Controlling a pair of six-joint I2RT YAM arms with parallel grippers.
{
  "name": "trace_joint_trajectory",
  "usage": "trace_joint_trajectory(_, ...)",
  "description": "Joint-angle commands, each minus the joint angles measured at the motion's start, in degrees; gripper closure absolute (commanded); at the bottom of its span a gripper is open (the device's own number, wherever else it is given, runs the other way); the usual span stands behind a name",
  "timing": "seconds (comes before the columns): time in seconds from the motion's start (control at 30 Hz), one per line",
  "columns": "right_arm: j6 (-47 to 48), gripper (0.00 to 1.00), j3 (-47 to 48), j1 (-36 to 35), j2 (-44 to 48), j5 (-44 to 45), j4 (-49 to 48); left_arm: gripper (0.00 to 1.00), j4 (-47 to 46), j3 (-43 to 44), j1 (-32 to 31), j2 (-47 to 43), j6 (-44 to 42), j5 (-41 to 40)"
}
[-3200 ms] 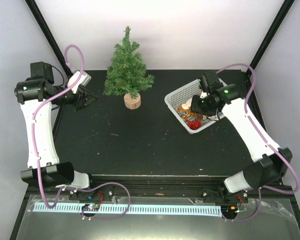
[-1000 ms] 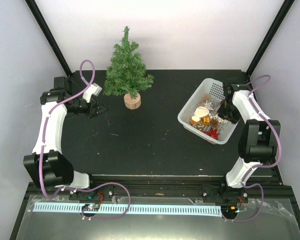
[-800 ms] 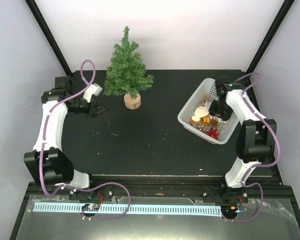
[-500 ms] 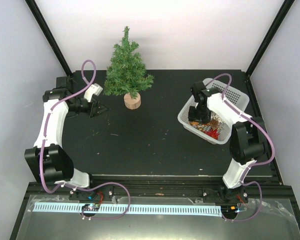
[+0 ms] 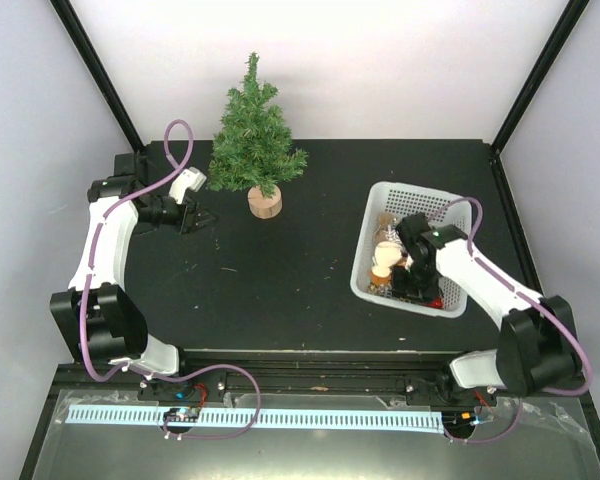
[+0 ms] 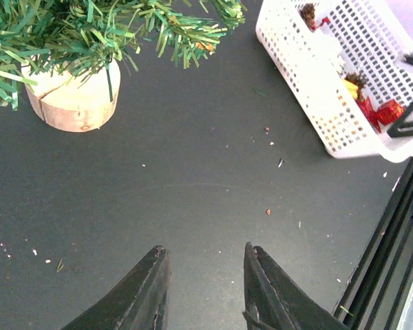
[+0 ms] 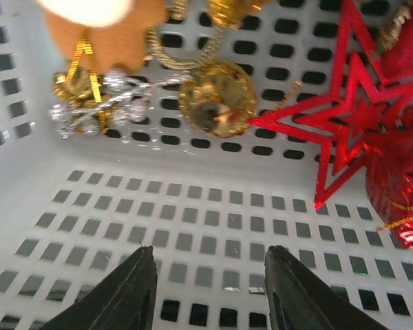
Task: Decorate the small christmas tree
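The matte black table [image 5: 300, 270] is open across its middle and near edge; a small bristly dark-green christmas tree [image 5: 253, 130] stands by the far edge, a white perforated plastic basket [image 5: 363, 245] by the right edge.

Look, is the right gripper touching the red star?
Apart. The right wrist view shows bare white basket wall between the right gripper and the red star.
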State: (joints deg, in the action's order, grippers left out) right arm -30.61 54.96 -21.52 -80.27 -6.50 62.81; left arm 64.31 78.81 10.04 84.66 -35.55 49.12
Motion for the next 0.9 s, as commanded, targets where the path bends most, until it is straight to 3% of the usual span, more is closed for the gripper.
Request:
trace_joint_trajectory(0.0, -3.7, 0.55, -7.3, -0.6, 7.1, -2.2, 5.3, 0.68, -0.9, -0.3, -0.2, -0.1, -1.0, 0.4)
trace_joint_trajectory(0.13, -4.3, 0.56, -11.5, -0.5, 11.1, -1.0, 7.9, 0.69, -0.6, -1.2, -0.2, -0.5, -1.7, -0.2)
trace_joint_trajectory(0.27, -5.1, 0.56, -6.1, -0.6, 12.7, 2.9, 8.9, 0.69, -0.9, -1.6, -0.3, -0.7, -1.9, -0.6)
trace_joint_trajectory(0.4, -4.7, 0.50, 4.8, -0.5, 5.5, 6.3, 8.9, 0.69, -1.4, -0.9, -0.2, -0.1, -0.8, 0.3)
trace_joint_trajectory(0.6, -3.0, 0.44, 14.5, 4.7, -6.5, 3.1, 4.8, 0.69, -0.3, 1.1, -0.2, 0.2, -0.3, 1.2)
trace_joint_trajectory(0.87, -2.9, 0.44, 19.6, 11.1, -14.0, 1.7, 3.1, 0.69, 0.4, -0.3, -0.2, -2.3, -1.2, -0.2)
